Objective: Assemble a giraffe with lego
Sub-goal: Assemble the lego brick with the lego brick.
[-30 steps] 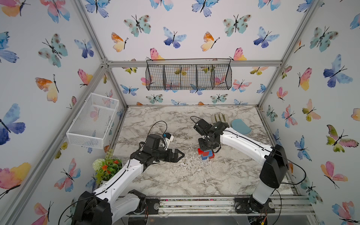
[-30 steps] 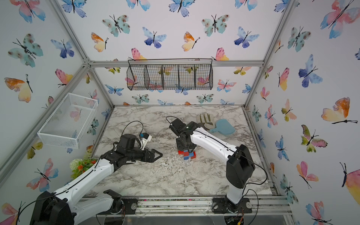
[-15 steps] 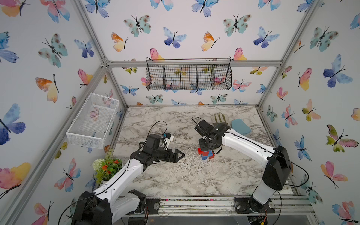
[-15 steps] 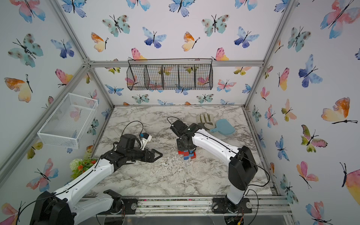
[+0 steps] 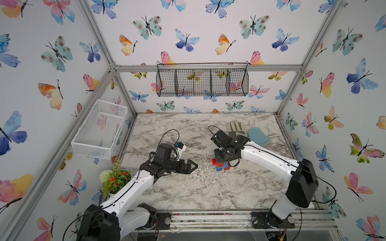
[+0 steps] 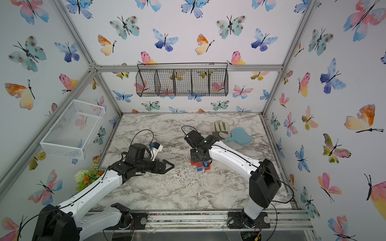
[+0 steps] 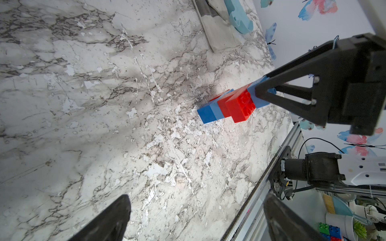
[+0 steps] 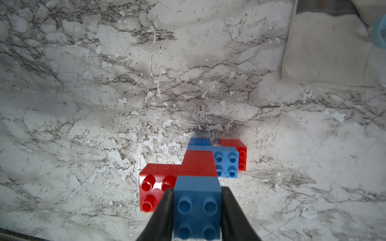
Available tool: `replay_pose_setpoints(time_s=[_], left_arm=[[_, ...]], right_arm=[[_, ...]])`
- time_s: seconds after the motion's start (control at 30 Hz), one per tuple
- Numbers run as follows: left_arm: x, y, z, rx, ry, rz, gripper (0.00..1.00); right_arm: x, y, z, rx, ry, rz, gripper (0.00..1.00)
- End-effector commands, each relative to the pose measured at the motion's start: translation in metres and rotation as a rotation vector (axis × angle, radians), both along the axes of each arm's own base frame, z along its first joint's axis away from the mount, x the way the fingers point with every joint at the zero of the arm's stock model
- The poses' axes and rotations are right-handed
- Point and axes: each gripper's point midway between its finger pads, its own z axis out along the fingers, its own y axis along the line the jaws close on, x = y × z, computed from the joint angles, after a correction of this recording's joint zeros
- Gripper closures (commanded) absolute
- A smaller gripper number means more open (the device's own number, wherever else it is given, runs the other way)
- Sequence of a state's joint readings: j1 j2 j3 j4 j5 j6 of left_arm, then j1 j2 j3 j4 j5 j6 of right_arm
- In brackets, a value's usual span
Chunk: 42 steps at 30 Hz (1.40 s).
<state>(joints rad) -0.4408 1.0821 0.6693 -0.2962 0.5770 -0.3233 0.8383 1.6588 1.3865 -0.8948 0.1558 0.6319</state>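
Observation:
The giraffe (image 5: 221, 165) is a stack of joined red and blue lego standing mid-table in both top views (image 6: 201, 166). My right gripper (image 8: 197, 200) comes down from above, shut on the small blue top brick (image 8: 197, 208). This brick sits on one end of a long red brick (image 8: 155, 185), above a blue brick (image 8: 226, 162) and a red leg (image 8: 241, 153). The left wrist view shows the giraffe (image 7: 227, 106) with the right gripper's fingers (image 7: 277, 91) on it. My left gripper (image 7: 196, 221) is open and holds nothing, hovering left of the stack (image 5: 193, 166).
A grey work glove (image 5: 236, 127) and a pale blue paddle (image 5: 258, 135) lie at the back right. A potted plant (image 5: 114, 179) stands at the left edge. A white mesh basket (image 5: 100, 127) hangs on the left wall and a black wire basket (image 5: 202, 80) on the back wall.
The right arm's elbow has drifted slightly to the right while its gripper stays on the stack's top brick. The left arm has not moved.

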Motion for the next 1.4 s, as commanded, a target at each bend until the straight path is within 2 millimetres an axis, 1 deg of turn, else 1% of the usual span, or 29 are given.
replay_pose_setpoints(time_s=[0.0,0.13,0.37,0.63,0.93,1.2,1.37], left_arm=[[-0.001,0.000,-0.005,0.007,0.010,0.000,0.02],[-0.001,0.000,-0.006,0.007,0.012,0.000,0.02],[-0.001,0.000,-0.006,0.007,0.013,0.001,0.02],[0.000,0.000,-0.005,0.008,0.011,0.002,0.02],[0.000,-0.001,-0.006,0.008,0.018,0.000,0.02],[0.000,0.000,-0.007,0.010,0.018,0.003,0.02],[0.000,0.000,-0.007,0.010,0.015,0.004,0.02]], right_arm=[[-0.033,-0.036,-0.046,-0.174,0.177,-0.017,0.76],[-0.034,-0.039,-0.048,-0.199,0.181,-0.016,0.77],[-0.037,-0.037,-0.052,-0.209,0.191,0.004,0.78],[-0.039,-0.035,-0.051,-0.229,0.185,0.015,0.79],[-0.049,-0.038,-0.064,-0.249,0.225,0.020,0.79],[-0.044,-0.042,-0.057,-0.260,0.190,0.004,0.77],[-0.046,-0.041,-0.061,-0.245,0.195,-0.005,0.76]])
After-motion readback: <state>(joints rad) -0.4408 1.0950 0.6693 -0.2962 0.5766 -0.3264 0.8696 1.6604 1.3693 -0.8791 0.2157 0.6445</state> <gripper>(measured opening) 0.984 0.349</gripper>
